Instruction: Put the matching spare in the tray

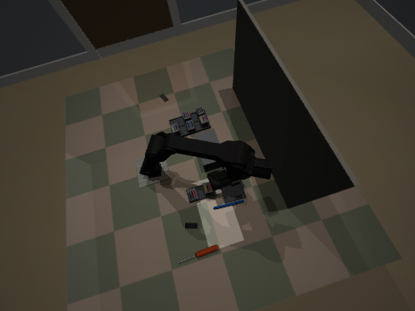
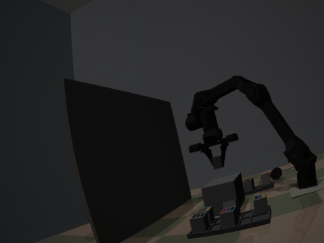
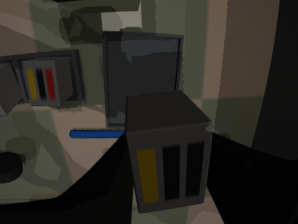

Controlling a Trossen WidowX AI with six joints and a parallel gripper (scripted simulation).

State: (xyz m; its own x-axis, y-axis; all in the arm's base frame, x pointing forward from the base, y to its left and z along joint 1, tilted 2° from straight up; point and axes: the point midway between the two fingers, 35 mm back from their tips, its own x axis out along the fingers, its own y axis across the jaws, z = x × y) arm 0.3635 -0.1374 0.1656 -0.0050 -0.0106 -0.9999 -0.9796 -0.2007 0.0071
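My gripper (image 2: 217,156): pinching the spare (image 3: 168,160), centre of the wrist view, held in the air.
Spare's label: one yellow bar, two black.
Below it: the tray (image 3: 143,72), upper centre.
Blue pen (image 3: 96,133): just left of the spare.

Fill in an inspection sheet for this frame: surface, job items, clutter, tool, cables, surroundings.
Surface: checkered mat, pale sheet in the middle.
Job's things: spare block with one yellow and two dark stripes, held; dark tray below it; rack of spares; second coded unit.
Clutter: red-handled screwdriver, blue pen, small black block.
Tool: shut on the spare block, raised above the tray.
Cables: nothing seen.
Surroundings: tall dark panel.
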